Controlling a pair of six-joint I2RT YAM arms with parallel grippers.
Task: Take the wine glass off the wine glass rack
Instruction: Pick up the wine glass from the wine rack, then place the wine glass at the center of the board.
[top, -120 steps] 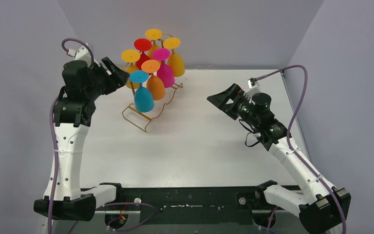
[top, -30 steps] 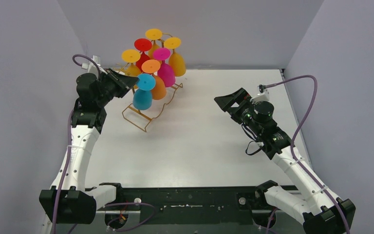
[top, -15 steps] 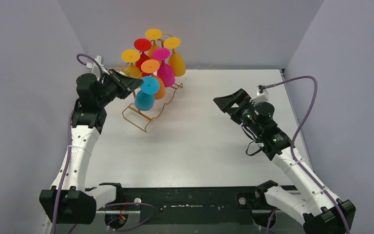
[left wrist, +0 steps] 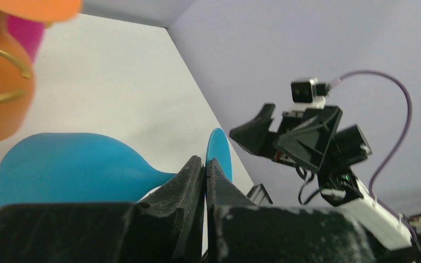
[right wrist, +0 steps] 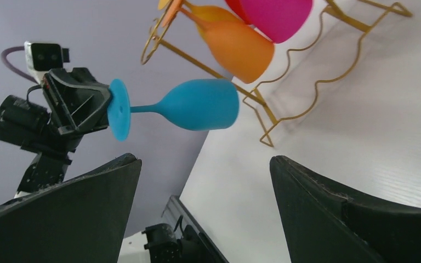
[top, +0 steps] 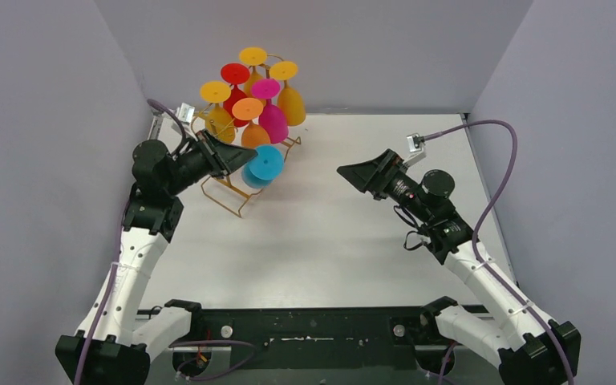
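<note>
Top view, left tool [top: 228, 160]: closed on the blue wine glass [top: 263, 166], gripping at the stem end.
Top view, glass: upside down in the air, over the near end of the wine glass rack [top: 228, 196]. The foot disc faces the camera.
Top view, right tool [top: 353, 172]: spread wide and empty, well apart from the rack and aimed toward the glass across the desk [top: 329, 241].
Top view, other glasses [top: 249, 108]: six hang upside down on the rack behind the blue one.
Left wrist view, grip: the fingers are pressed together with almost no gap. The bowl lies to one side of them and the foot disc to the other. The exact contact on the stem is hidden.
Left wrist view, neighbour: the orange glass [left wrist: 0, 98] hangs close above the blue bowl.
Right wrist view, clearance: the blue bowl is level with the rack's front corner post. Whether it touches the wire cannot be told.
Step in hand: drawing the gripped glass out and away from the rack, likely almost free.
Next move: carry the glass sideways, clear of the wire and the orange glass. Then turn it upright over bare desk, or pass it to the waiting right tool.
</note>
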